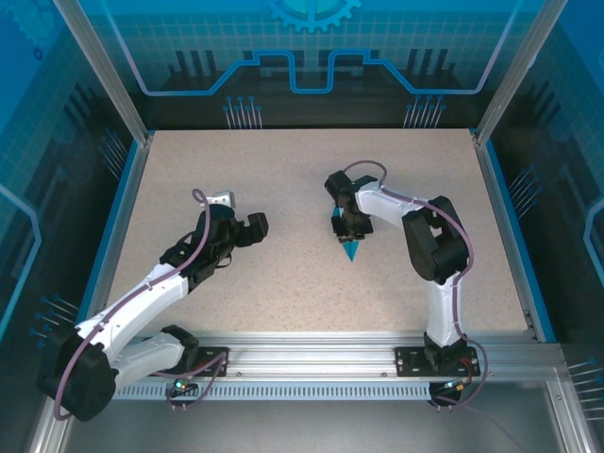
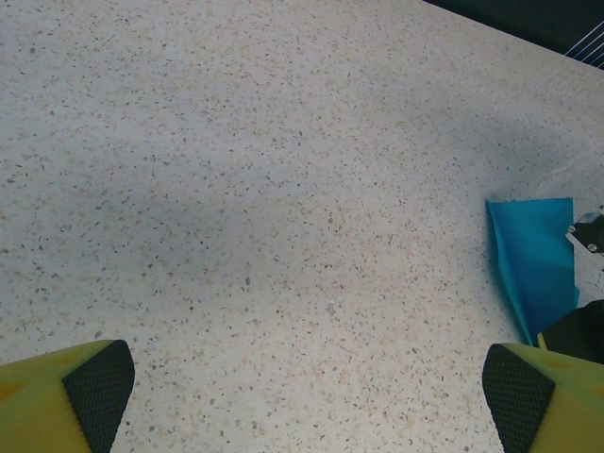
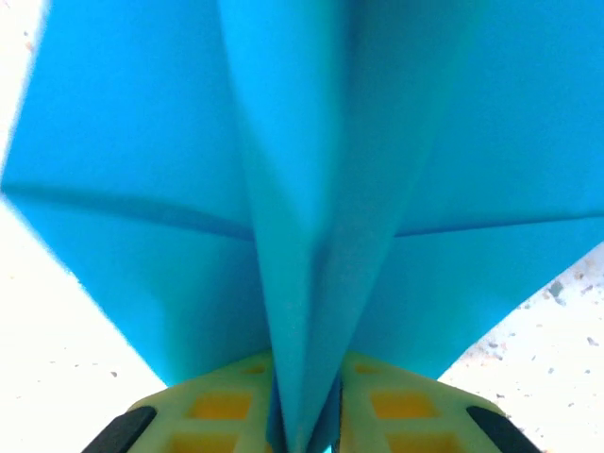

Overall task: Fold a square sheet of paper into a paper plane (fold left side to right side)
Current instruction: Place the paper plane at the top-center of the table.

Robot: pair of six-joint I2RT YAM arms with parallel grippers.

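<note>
**Q:** What is found closest to the near edge?
**A:** An aluminium rail [image 1: 311,344] is seen along the near edge of the speckled beige table [image 1: 283,179], and both arm bases are bolted to it.

**Q:** How is the left gripper described?
**A:** The left gripper [image 1: 251,227] is placed left of the table's middle, with its jaws spread wide and nothing gripped. In its wrist view, bare table is seen between the yellow, black-padded fingertips [image 2: 97,385].

**Q:** And the right gripper?
**A:** The right gripper [image 1: 343,229] is placed near the table's middle, well apart from the left one. It is clenched on the paper plane [image 1: 351,250]. In its wrist view the teal-blue centre fold is pinched between the fingers [image 3: 222,406], with flaps spread to either side.

**Q:** Where is the paper plane located?
**A:** It is held in the right gripper, and a pointed end is shown on the gripper's near side. Whether it touches the table cannot be told.

**Q:** What is seen farthest back?
**A:** A blue patterned panel [image 1: 311,47] is seen behind the table.
</note>
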